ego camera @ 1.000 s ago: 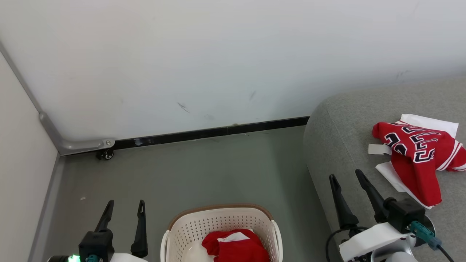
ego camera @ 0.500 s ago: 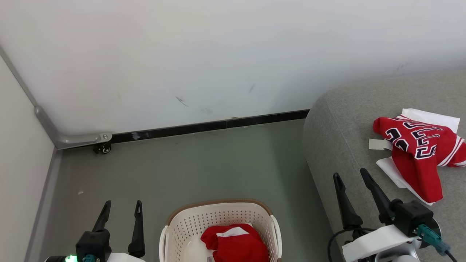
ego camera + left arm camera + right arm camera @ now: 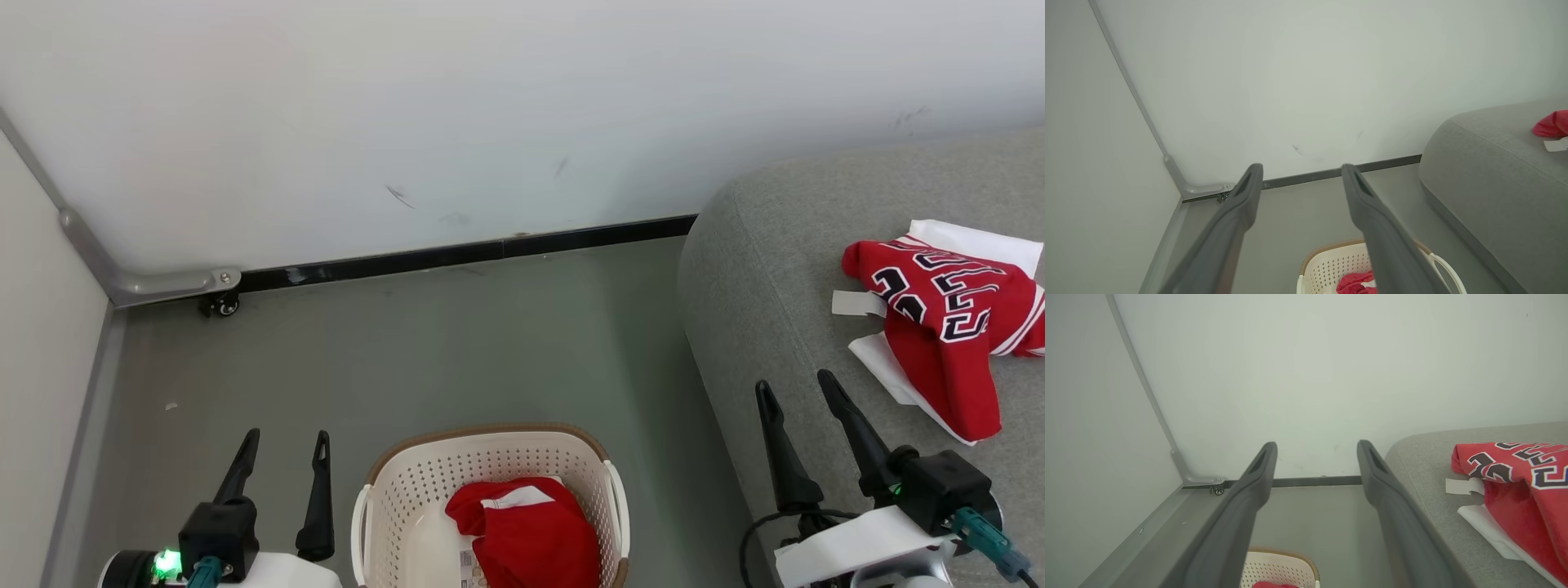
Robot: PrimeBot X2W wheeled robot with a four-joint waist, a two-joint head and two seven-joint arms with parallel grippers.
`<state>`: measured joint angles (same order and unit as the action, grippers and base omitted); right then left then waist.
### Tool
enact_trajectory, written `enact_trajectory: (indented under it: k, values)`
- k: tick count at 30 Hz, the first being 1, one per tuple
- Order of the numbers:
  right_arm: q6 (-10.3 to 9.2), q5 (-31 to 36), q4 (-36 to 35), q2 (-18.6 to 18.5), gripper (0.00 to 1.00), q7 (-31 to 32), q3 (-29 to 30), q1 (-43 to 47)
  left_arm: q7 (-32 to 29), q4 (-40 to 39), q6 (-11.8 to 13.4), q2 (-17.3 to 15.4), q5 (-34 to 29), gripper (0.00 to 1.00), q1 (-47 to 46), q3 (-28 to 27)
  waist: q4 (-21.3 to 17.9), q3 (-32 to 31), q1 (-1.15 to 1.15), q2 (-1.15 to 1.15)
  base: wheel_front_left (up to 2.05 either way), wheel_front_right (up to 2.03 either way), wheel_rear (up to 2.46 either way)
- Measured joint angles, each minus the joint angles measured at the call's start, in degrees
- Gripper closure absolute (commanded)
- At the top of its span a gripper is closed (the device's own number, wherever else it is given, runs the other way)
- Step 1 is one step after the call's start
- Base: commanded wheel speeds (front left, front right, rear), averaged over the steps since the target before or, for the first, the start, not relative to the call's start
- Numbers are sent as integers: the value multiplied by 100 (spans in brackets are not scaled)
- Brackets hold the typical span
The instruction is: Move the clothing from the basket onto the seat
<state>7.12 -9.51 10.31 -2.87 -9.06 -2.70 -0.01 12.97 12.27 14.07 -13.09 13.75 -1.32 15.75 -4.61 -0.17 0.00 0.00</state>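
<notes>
Left gripper (image 3: 286, 437) and right gripper (image 3: 794, 382) both spread wide, empty. Jersey (image 3: 939, 327) lies on sofa (image 3: 759, 269); red garment (image 3: 531, 535) bunched in basket (image 3: 490, 430) between them. My worry: a grab snags the basket's holes, dragging it up with the cloth.

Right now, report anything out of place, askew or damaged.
The numbered jersey lies crumpled on the grey sofa over a white cloth, a white tag sticking out. The wall carries dark scuff marks. One red garment sits bunched in the basket.
</notes>
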Motion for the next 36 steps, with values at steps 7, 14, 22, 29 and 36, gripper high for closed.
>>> enact_trajectory:
  k: [7,14,22,29,36]
  values:
    - [0,145,-332,11,0,49,121,-2,-1,-21,-77,-41,-130,0,-302,136,-43,238,0,0,0,0,0]
    - [0,157,-682,15,0,56,321,-2,-10,113,-255,-92,-213,0,-686,291,-123,535,0,0,0,0,0]
    - [0,154,-1027,22,0,-4,383,-3,-9,369,-383,-132,-399,0,-1049,424,-244,893,0,0,0,0,0]
    - [0,97,-1225,26,0,-60,410,-3,-9,573,-508,-143,-544,0,-1363,579,-395,1291,0,0,0,0,0]
    - [0,97,-1437,38,0,-125,492,-55,-9,792,-609,-145,-706,0,-1695,701,-544,1689,0,0,0,0,0]
